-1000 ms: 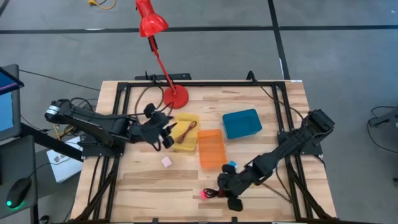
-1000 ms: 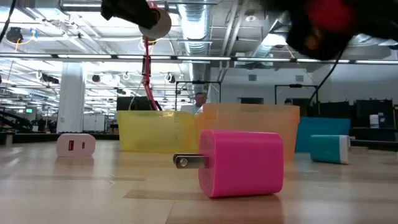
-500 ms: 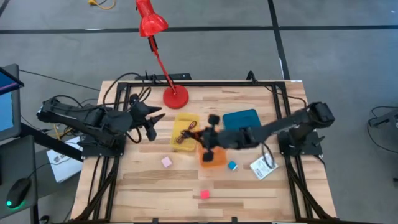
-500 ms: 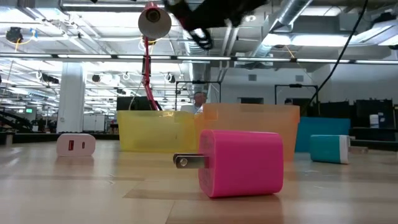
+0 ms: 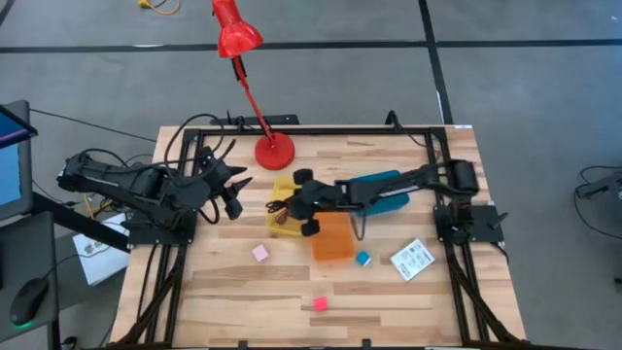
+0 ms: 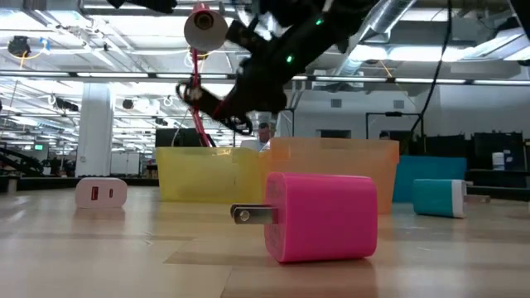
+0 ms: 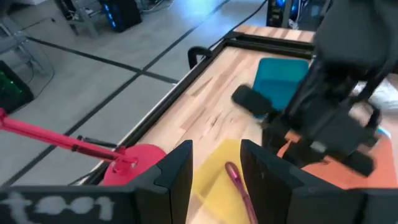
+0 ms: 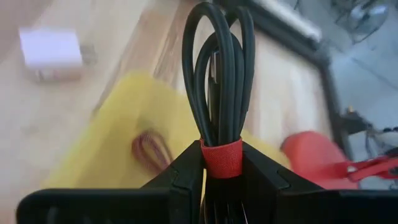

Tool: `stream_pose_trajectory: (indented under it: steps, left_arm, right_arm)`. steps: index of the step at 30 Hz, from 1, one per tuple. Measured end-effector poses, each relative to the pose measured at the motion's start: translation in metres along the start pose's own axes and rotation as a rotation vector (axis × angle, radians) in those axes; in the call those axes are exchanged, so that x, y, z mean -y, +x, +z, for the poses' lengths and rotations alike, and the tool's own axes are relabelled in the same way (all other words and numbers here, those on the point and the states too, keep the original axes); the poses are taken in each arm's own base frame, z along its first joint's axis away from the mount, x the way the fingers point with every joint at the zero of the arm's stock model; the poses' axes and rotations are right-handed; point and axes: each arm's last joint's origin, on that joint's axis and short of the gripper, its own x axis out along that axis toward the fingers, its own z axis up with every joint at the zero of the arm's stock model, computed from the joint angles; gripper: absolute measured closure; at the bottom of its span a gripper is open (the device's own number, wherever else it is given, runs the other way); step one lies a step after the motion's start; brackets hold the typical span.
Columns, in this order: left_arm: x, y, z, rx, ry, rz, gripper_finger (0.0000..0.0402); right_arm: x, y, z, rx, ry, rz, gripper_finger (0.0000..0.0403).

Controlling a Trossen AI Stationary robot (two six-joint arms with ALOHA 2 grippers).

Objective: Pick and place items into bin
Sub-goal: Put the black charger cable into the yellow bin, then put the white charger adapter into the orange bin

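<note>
Maroon cord (image 5: 283, 206) lies in yellow bin (image 5: 289, 189); right claw (image 8: 219, 163) grips cable bundle (image 8: 219, 74) above.

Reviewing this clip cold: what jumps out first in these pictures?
The right gripper stretches across the table, shut on a black cable bundle with a red band, above the yellow bin, where a maroon cord lies. A red desk lamp leans over the table's back edge. In the low view a hot pink plug cube fills the foreground.
</note>
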Motion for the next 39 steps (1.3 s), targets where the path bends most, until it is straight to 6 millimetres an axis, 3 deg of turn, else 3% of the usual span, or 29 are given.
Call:
stream_pose_trajectory:
  steps: [6,13,21,32,39]
  left_arm:
    - [-0.002,0.000,-0.005,-0.041,-0.021,0.013,0.0276]
    - [-0.003,0.000,-0.008,-0.068,-0.023,0.026,0.0276]
    - [-0.003,0.000,-0.009,-0.074,-0.022,0.028,0.0276]
    - [-0.003,0.000,-0.010,-0.077,-0.035,0.029,0.0276]
    - [-0.003,0.000,-0.015,-0.147,-0.056,-0.030,0.0276]
  right_arm:
    - [0.002,0.036,-0.008,-0.182,-0.025,0.070,0.0328]
    - [0.010,0.054,-0.005,-0.350,-0.091,0.054,0.0325]
    - [0.010,0.049,0.011,-0.362,-0.158,0.075,0.0298]
    - [0.003,0.045,0.022,-0.353,-0.158,0.047,0.0206]
    - [-0.003,0.036,0.031,-0.341,-0.124,0.032,0.0195]
